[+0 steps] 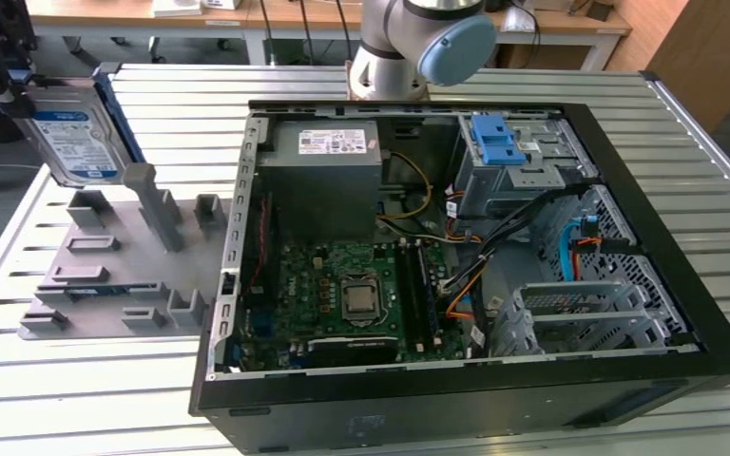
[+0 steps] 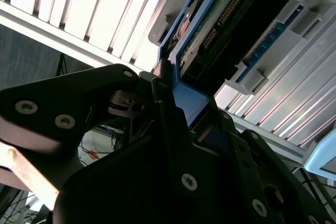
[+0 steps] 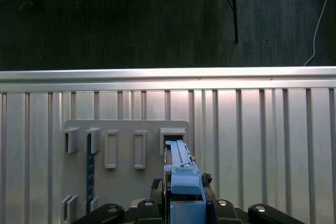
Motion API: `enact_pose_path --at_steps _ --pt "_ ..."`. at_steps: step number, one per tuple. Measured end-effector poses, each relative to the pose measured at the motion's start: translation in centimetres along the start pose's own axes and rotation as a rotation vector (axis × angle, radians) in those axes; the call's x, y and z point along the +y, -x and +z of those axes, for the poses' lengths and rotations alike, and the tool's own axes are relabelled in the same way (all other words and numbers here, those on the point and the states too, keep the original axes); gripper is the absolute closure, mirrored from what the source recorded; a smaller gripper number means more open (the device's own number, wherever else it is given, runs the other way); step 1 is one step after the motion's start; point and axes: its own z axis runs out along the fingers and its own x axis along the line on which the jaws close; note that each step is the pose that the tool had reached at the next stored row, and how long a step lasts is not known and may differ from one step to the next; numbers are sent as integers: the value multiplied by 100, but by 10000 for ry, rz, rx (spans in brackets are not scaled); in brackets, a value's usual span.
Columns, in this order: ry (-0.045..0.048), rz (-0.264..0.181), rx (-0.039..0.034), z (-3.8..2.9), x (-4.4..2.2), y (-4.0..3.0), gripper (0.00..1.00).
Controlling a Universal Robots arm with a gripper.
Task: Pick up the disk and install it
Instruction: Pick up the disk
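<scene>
A slatted silver metal table (image 1: 61, 399) carries an open black computer tower case (image 1: 467, 394) at frame centre and a grey plastic slotted holder (image 1: 105, 271) at left. Upper left, the flat silver blue-framed disk (image 1: 80, 142) hangs above that holder, clamped in the black gripper (image 1: 8, 85).

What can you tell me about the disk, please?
The disk is a flat silver metal drive with a white-and-blue label and a blue plastic frame; the second wrist view shows its green circuit board. It stands on edge, slightly tilted, above the grey fixture, with the gripper shut on its frame end.
</scene>
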Motion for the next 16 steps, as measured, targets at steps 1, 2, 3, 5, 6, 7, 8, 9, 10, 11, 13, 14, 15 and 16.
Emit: enact_pose_path --at_steps 1,2,3,5,6,7,8,9,10,11,13,14,15,16 --pt "-1 0 2 -5 0 0 64" --pt "-4 0 2 -6 0 0 64" --pt "-4 0 2 -9 0 0 64" --pt "1 0 5 -24 0 0 64" --pt "1 -1 5 -34 0 0 64" --pt "0 0 4 -43 1 1 64" --pt "0 0 4 -51 1 1 64" --pt "-1 0 4 -61 1 1 64" --pt "0 -1 4 -72 1 1 64" --pt "-1 0 4 -81 2 1 64" --pt "-1 0 4 -97 2 1 64" --pt "-1 0 3 -105 2 1 64" --pt "-2 0 3 -112 2 1 64" --pt "0 0 4 -119 2 1 64"
